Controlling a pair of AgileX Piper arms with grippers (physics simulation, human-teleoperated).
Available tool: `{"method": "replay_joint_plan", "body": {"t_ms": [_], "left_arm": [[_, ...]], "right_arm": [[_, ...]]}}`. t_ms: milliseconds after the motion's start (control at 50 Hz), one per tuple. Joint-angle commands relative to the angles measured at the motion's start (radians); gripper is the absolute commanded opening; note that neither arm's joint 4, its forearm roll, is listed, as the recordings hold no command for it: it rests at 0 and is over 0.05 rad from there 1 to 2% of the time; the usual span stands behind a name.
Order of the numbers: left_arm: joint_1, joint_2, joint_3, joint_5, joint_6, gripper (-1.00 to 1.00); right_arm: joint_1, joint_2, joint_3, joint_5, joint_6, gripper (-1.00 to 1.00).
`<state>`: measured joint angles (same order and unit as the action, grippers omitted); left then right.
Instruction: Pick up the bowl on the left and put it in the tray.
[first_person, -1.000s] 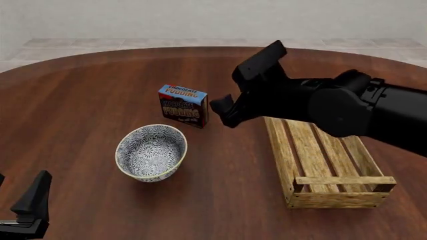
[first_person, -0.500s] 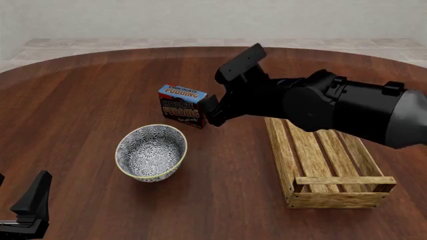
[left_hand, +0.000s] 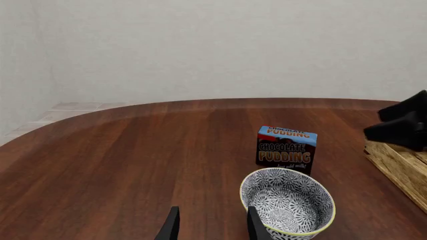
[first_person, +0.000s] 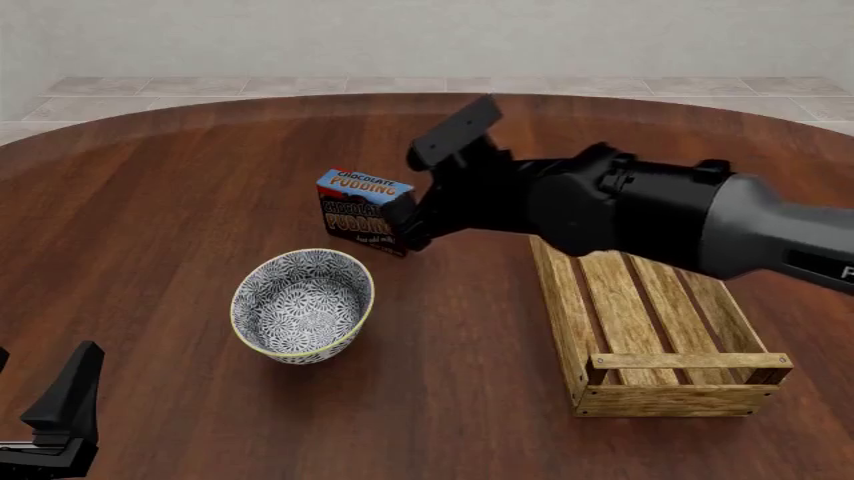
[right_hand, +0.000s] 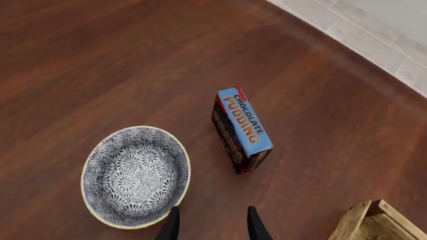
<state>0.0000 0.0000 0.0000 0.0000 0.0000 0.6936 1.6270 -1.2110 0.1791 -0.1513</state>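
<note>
The blue-and-white patterned bowl (first_person: 303, 305) stands upright on the left half of the table, with nothing in it. It also shows in the left wrist view as the bowl (left_hand: 287, 201) and in the right wrist view as the bowl (right_hand: 135, 175). The wooden tray (first_person: 686, 361) lies on the right, and its corner (right_hand: 373, 220) shows in the right wrist view. My right gripper (first_person: 414, 225) hovers open beside the pudding box, behind and to the right of the bowl, holding nothing. My left gripper (first_person: 64, 405) rests open at the table's near left edge, well short of the bowl.
A chocolate pudding box (first_person: 363, 210) stands upright just behind the bowl, close to my right gripper's fingers (right_hand: 256, 226). The right arm stretches over the far end of the tray (left_hand: 399, 165). The round wooden table (first_person: 174, 200) ends at a tiled floor.
My right arm has swung left, bringing its gripper from above the tray's far end to right beside the pudding box. The bowl, box, tray and left arm have not moved.
</note>
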Motion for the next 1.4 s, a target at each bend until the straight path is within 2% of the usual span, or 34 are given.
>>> {"method": "replay_joint_plan", "body": {"t_ms": [20,740,1400], "left_arm": [[0.0,0.0,0.0,0.0,0.0,1.0],[0.0,0.0,0.0,0.0,0.0,1.0],[0.0,0.0,0.0,0.0,0.0,1.0]], "right_arm": [[0.016,0.038,-0.027,-0.002,-0.008,1.0],[0.053,0.141,-0.055,-0.065,-0.001,1.0],[0.041,0.225,-0.13,-0.067,-0.015,1.0]]}}
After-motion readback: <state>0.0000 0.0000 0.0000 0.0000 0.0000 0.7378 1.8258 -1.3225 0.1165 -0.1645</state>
